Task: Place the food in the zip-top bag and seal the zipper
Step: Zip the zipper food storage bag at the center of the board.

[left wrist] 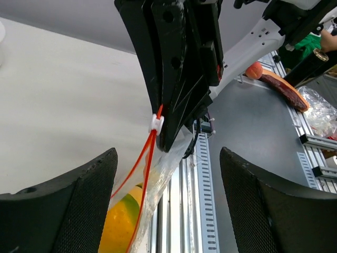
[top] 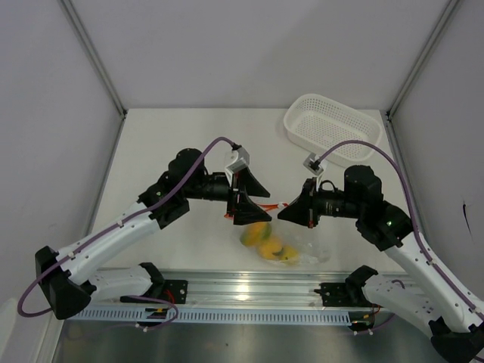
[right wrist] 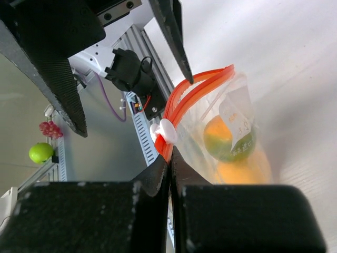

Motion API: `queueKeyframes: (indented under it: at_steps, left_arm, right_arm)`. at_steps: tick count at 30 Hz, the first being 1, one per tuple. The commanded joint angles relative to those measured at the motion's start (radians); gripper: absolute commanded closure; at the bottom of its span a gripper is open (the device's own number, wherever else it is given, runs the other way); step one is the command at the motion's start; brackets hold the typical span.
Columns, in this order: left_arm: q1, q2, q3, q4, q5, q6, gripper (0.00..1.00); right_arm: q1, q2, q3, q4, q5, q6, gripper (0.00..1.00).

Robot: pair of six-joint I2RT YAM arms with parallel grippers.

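Zipper (right wrist: 197, 87) axis: we see it run from the right hand (right wrist: 169, 156), pinched on it beside the slider (right wrist: 167, 130), toward the wide-open left hand (left wrist: 167, 158); food (right wrist: 224, 138) sits inside the zip-top bag (right wrist: 247, 92) between them.

The left arm (top: 113, 233) and right arm (top: 425, 266) have white shells, black joints and black bases beside the rail (top: 249, 287). A purple cable (top: 203, 149) runs along each. Fingers (left wrist: 79, 184) are black wedges with mesh-textured faces.
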Motion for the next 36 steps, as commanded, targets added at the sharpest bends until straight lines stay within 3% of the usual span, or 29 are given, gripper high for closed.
queueKeyframes:
  at_steps: [1,6,12,16,31,36]
  left_arm:
    - [0.001,0.010,0.000,0.150,0.053,-0.028,0.19]
    - [-0.024,0.022,-0.002,0.221,0.066,0.011,0.16]
    - [-0.027,0.056,-0.014,0.269,0.109,0.014,0.22]
    - [-0.032,0.062,-0.031,0.296,0.129,0.022,0.44]
    - [-0.032,0.087,-0.031,0.273,0.150,0.018,0.61]
    - [-0.032,0.102,-0.022,0.224,0.136,0.023,0.73]
  right_arm:
    - [0.005,-0.008,-0.002,0.069,-0.053,0.021,1.00]
    - [0.009,-0.003,0.003,0.069,-0.082,0.020,1.00]
    - [0.009,0.005,0.004,0.078,-0.095,0.027,1.00]
    - [0.009,0.008,0.004,0.081,-0.096,0.030,1.00]
    - [0.009,0.014,0.007,0.095,-0.075,0.039,1.00]
    - [0.009,0.009,0.012,0.103,-0.064,0.047,1.00]
